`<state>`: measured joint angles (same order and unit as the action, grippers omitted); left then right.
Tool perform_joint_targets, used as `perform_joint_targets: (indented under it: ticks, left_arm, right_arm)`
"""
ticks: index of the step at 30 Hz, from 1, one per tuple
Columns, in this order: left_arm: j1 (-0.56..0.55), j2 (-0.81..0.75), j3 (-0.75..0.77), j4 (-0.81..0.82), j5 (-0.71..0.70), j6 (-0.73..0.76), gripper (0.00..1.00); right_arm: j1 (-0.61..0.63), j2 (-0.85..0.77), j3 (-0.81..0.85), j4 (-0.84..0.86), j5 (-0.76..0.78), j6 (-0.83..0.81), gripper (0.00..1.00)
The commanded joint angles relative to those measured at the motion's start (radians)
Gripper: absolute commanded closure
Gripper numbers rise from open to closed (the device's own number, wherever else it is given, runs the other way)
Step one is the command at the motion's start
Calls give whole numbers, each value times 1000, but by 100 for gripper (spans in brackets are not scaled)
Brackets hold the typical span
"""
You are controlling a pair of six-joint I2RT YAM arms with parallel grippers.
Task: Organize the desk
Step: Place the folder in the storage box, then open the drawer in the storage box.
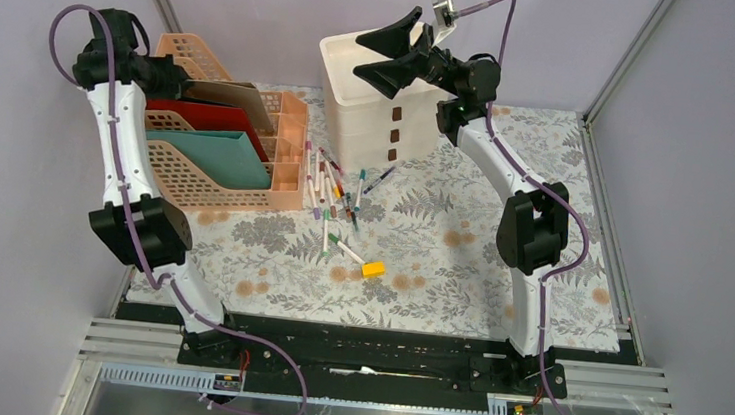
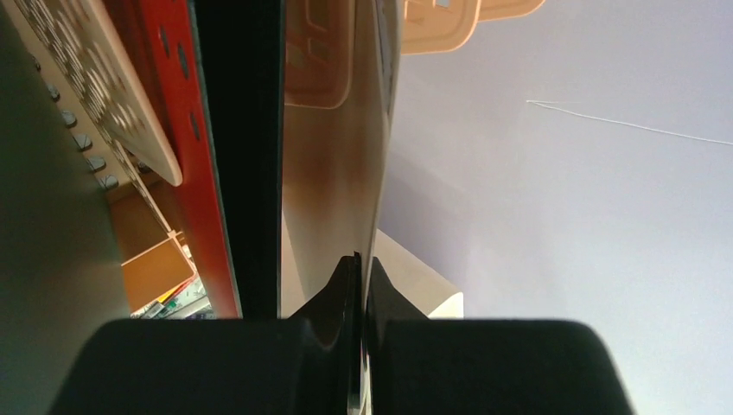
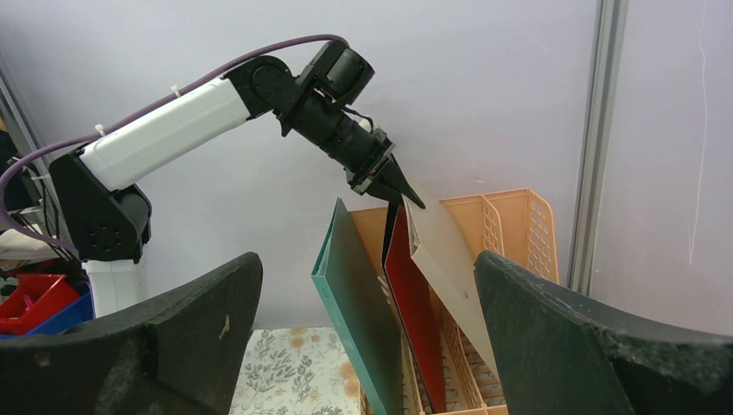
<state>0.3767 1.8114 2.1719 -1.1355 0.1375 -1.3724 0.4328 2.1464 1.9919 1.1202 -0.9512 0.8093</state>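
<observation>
Left gripper (image 3: 404,192) pinches tan folder (image 3: 449,259) into rack (image 1: 185,187), upper left; right gripper (image 1: 365,55) spread; pens (image 1: 328,186) unsorted on desk (image 1: 439,264) mid-frame.

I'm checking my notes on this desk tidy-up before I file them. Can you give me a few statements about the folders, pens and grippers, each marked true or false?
1. The left gripper is shut on the tan folder. True.
2. The right gripper holds a marker. False: it is open and empty, raised by the white drawer unit.
3. The markers are sorted into the rack. False: they lie loose on the desk beside it.
4. A red folder and a teal folder stand in the rack. True.
</observation>
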Motion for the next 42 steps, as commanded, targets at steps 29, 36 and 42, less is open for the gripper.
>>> perform_joint_targets:
  ticks: [29,36,42]
  left_arm:
    - [-8,-562,-479,700,176,426,1]
    - [-12,-671,-766,971,428,317,1]
    - [-169,-686,-737,947,379,519,1]
  right_arm:
    - [-48,-141,-129,-9,-259,-65,1]
    - [-131,-323,-297,-588,-239,-523,0]
    - [-149,-480,-338,-1257,66,-1011,0]
